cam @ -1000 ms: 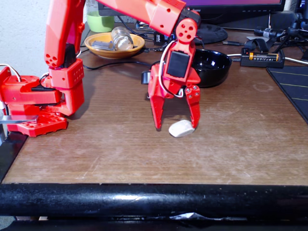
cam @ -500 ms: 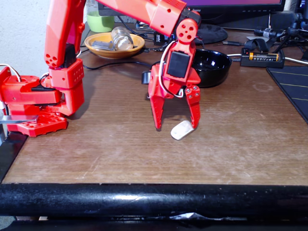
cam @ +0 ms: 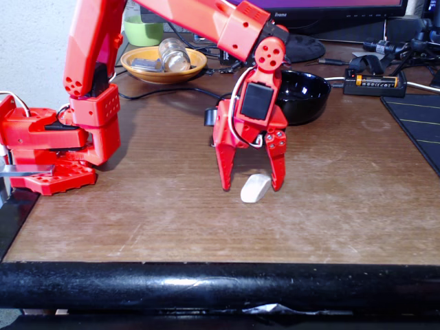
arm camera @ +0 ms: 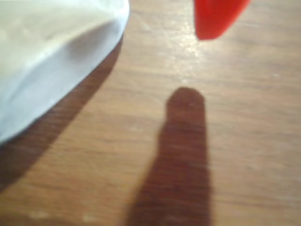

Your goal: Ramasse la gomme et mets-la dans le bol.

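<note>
Eraser [cam: 256, 188] shifted left, lay flat between gripper's [cam: 251, 187] spread fingers, ungripped; scuffed brown wood table [cam: 172, 206]; bowl [cam: 302, 96] behind, monitor [cam: 330, 7] at back.

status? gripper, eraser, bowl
Gripper open, fingers down at the table, straddling the eraser. Eraser flat on the wood, not gripped. Black bowl behind the arm, empty as far as visible; path looks clear.

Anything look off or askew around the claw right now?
Yes: the eraser lies skewed on the table, off-centre in the open claw, close against the fixed view's right finger. A close may pinch one end.
</note>
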Tool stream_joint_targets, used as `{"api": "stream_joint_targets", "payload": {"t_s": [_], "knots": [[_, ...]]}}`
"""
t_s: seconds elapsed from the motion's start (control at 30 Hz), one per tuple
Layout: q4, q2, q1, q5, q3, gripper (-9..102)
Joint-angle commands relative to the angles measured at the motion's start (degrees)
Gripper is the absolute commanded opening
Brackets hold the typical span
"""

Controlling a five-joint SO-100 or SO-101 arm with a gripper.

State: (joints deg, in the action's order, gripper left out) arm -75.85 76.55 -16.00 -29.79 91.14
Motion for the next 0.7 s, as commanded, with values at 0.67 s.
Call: {"api": "stream_joint_targets", "payload": {"t_s": [0.67], "knots": [[8.35, 5.27, 0.44, 0.09, 7.03, 28]]}}
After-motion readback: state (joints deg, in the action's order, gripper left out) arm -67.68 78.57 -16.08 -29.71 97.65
